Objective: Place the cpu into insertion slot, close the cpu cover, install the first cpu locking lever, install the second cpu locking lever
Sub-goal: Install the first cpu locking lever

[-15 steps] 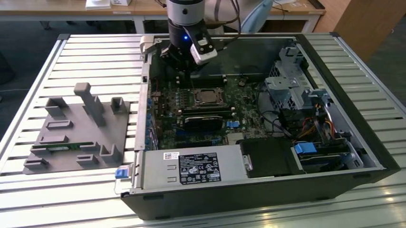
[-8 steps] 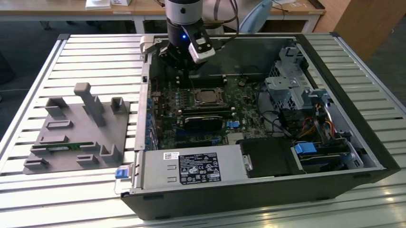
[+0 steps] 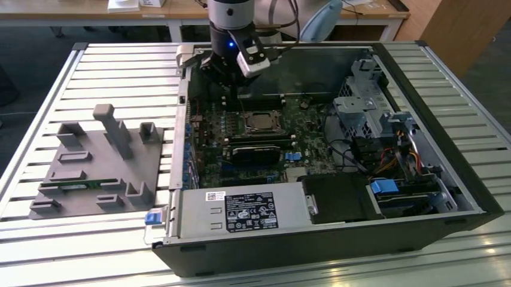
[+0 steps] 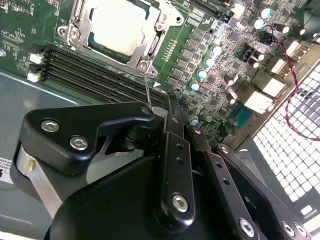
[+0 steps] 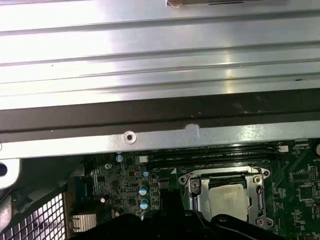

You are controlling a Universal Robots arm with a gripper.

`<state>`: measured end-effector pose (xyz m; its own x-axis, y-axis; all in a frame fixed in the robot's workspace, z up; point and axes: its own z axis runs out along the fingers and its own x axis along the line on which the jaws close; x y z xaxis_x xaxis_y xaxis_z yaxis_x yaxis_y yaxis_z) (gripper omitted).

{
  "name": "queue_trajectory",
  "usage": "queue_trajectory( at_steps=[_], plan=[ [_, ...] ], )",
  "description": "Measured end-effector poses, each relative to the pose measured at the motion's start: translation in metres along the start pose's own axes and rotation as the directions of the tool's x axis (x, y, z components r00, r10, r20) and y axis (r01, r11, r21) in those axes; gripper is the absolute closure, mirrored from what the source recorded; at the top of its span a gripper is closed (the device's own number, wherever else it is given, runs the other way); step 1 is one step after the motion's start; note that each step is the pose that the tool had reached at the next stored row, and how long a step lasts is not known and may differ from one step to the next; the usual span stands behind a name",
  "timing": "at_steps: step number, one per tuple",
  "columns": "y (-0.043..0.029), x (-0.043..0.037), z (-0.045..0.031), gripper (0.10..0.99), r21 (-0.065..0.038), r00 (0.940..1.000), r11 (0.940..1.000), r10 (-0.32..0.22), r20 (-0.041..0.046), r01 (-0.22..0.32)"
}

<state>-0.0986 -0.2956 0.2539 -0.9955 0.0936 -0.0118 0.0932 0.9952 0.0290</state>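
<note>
Cpu [image 4: 116, 25] lies near gripper [image 4: 167, 106], not touching.

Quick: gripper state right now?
Gripper: shut; it sits at the thin locking lever beside the cpu cover.

this was a robotics lab or test workshop. an opened computer case [image 3: 303, 254] lay on its side on a counter [image 3: 112, 66] of ribbed metal slats, its green circuit board [image 3: 209, 128] bared. a robot arm [image 3: 231, 24] reached down into the case. beside the case sat a grey moulded parts fixture [image 3: 96, 173]; behind the case stood wooden desks [image 3: 80, 13].
</note>
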Motion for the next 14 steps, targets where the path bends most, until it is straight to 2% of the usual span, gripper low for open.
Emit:
queue_trajectory(
  at_steps=[6, 14],
  plan=[
    [0.0022, -0.0019, 0.0004, 0.984, 0.000, 1.0000, 1.0000, -0.002, -0.0002, 0.002],
    [0.0040, -0.0121, 0.0013, 0.984, 0.000, 1.0000, 1.0000, -0.002, -0.0022, 0.002]
  ],
)
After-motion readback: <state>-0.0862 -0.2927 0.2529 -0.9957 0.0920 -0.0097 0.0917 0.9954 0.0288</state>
